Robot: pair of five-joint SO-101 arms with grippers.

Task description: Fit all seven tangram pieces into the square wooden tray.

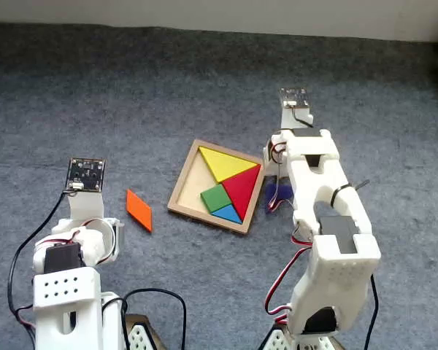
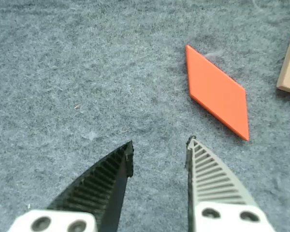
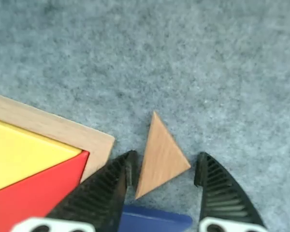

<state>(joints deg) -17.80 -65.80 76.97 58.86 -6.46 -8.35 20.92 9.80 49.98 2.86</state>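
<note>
We find the right gripper (image 3: 166, 166) set low over the grey carpet (image 1: 168, 87). Its two black fingers (image 3: 111, 183) are spread moderately wide and grip nothing. A small plain wooden triangle (image 3: 162, 154) lies flat on the carpet between the fingertips. One finger stands right at its long edge and the other just beside a corner; we cannot tell whether either makes contact. A dark blue piece (image 3: 154, 220) lies flat near the base of these fingers, partly hidden, just beside the right rim of the square wooden tray (image 1: 181, 198). The left gripper (image 2: 159, 147) hangs over bare carpet, its black finger and pale grey finger (image 2: 210, 179) parted by a clear gap with nothing between them. An orange parallelogram piece (image 2: 216, 92) lies flat on the carpet near the pale finger but apart from it. In the high view it sits between the left arm and the tray, touching neither. The tray holds four pieces lying flat. A large yellow triangle (image 1: 225, 162) lies along the far rim. A large red triangle (image 1: 242, 188) lies along the right rim and meets the yellow one. A green square (image 1: 214, 197) lies against the red triangle, and a small blue triangle (image 1: 228, 213) sits at the near rim beside both. Bare wood shows along the tray's left side.
</note>
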